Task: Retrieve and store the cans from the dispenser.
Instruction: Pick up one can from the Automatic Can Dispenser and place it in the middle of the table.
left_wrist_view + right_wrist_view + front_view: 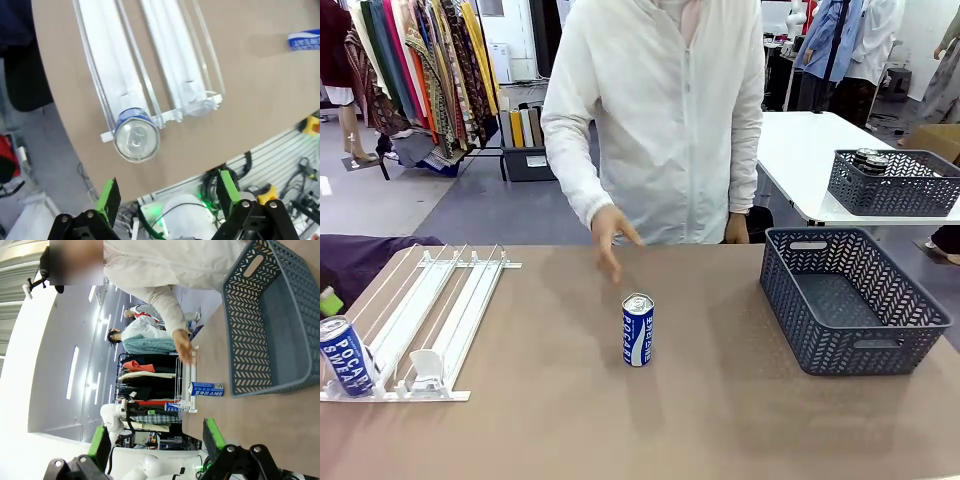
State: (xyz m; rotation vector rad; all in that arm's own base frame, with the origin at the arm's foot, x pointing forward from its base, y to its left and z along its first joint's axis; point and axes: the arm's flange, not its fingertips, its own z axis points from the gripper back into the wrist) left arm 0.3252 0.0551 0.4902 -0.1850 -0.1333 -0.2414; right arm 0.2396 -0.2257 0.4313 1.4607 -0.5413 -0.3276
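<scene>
Left gripper: the left gripper [167, 197] is held open, with its green pads spread wide and nothing clasped between them.
Can in the rack: a blue can [136, 135] is seen top-down at 11 o'clock of that gripper, apart from the pads. It is lodged at the low end of the white rack [150, 60], in the lane nearest the table's left edge.
Right gripper: the right gripper [156, 440] is likewise spread open, and nothing is grasped or touched by it.
Standing can: a second blue can [638, 330] is stood upright near the middle of the brown table [620, 430], at 3 o'clock of the rack and well apart from it.
Person's hand: a loosely open hand [610, 235] is held at 11 o'clock of the standing can, near it but not touching.
Basket: a dark grey basket [850, 300] is set at 3 o'clock of the standing can, well apart.
Far basket: another basket [895, 185] is placed on a white table [800, 150] at 1 o'clock, with dark can tops [870, 160] seen inside it.
</scene>
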